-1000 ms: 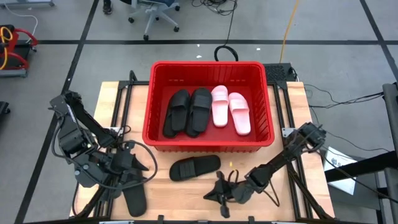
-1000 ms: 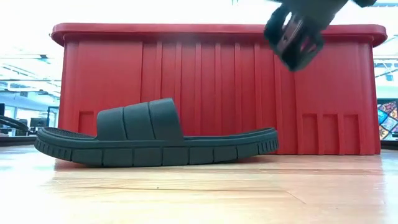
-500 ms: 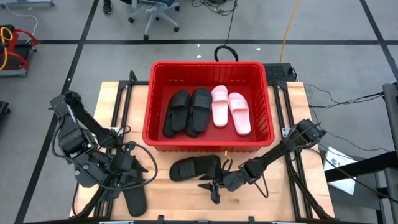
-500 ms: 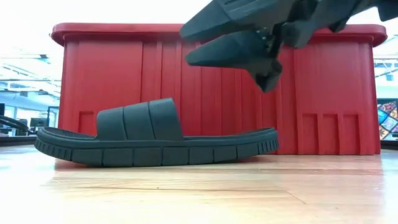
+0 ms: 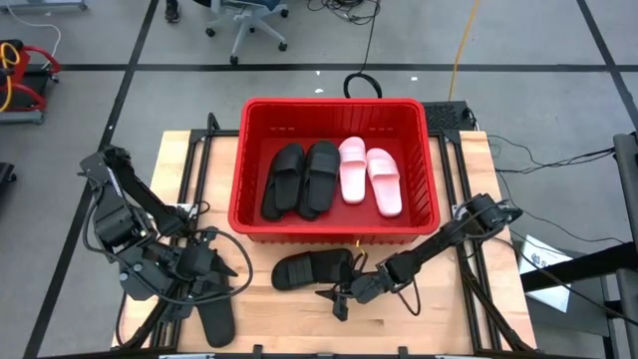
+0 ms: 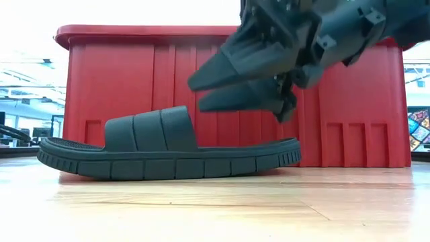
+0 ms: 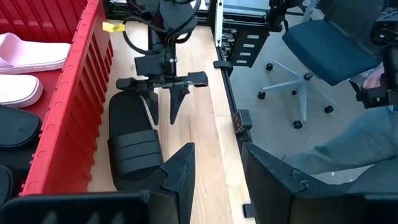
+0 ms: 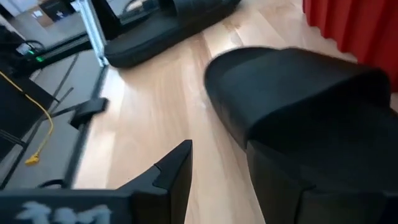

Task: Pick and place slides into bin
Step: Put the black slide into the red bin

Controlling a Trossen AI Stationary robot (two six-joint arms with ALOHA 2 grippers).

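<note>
One black slide (image 5: 312, 269) lies sole down on the wood table just in front of the red bin (image 5: 249, 214). My right gripper (image 5: 331, 304) is open beside the slide's right end (image 8: 298, 93) and above the table in the low view (image 6: 196, 96). A second black slide (image 5: 214, 321) lies at the near left, beside my left gripper (image 5: 239, 276), which hangs open over the table and touches nothing. Inside the bin lie two black slides (image 5: 301, 178) and two pink slides (image 5: 369, 178).
The bin's ribbed front wall (image 6: 121, 74) rises right behind the nearer slide. Bare wood lies between the two loose slides and along the table's near edge. Metal frame rails (image 5: 189, 179) run down both sides of the table. An office chair (image 7: 329, 43) stands beyond the table.
My right gripper has stayed open. It has moved toward the table's left and far edges and down, arriving beside the right end of the slide in front of the bin. The slide has stayed where it was.
</note>
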